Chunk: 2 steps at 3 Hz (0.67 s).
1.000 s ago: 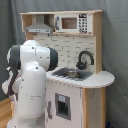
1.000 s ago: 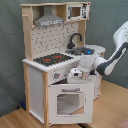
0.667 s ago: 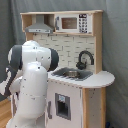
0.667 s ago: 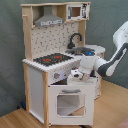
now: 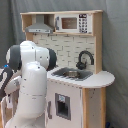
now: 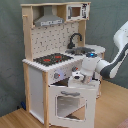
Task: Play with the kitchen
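**Wrist down at the oven door, grip unreadable**

Nearest to me in the second exterior view is the oven door [image 6: 70,101], white-framed with a clear window, swung outward at the right and hinged on the left. I judge it the lightest moving part on the kitchen [image 6: 52,60]: a thin panel that should swing with little push, though the window looks like something I would not want to press on. The top edge of the frame or its handle seems the sensible place to take hold.

Just above that door sits my gripper [image 6: 76,77], hanging at the front of the counter beside the knob panel. I cannot tell whether its fingers are spread or pressed together, nor whether they touch the door's top edge. The white forearm runs off toward the second exterior view's right.

Further back, on the counter, the black-and-red stovetop [image 6: 50,59] lies on the second exterior view's left, and the sink [image 5: 72,73] with its black faucet [image 5: 84,58] on the right. These look rigidly fixed; the faucet is slim and I would avoid levering on it.

Farthest and highest are the grey hood [image 5: 40,25] and the microwave panel [image 5: 72,23].

The whole unit stands on a wooden floor against a grey curtain. Being tall and made of light panels, it may rock or slide if I pull hard, so I would keep forces low. In the first exterior view my arm's body [image 5: 31,85] hides the kitchen's left half.
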Available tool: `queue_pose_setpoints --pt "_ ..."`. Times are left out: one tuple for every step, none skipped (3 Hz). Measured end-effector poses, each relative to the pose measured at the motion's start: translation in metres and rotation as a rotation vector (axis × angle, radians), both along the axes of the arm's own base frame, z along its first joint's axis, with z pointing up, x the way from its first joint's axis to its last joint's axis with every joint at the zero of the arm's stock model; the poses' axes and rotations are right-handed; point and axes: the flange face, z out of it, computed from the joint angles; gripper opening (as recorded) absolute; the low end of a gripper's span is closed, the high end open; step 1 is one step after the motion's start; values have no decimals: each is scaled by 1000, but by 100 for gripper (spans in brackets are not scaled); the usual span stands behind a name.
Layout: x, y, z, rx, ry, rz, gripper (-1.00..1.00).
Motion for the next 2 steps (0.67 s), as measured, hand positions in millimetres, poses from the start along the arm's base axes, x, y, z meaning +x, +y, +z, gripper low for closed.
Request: queue_pose_setpoints --pt "-12 7 -1 8 13 -74 -100" --pt "-21 8 -4 -15 27 -151 -100"
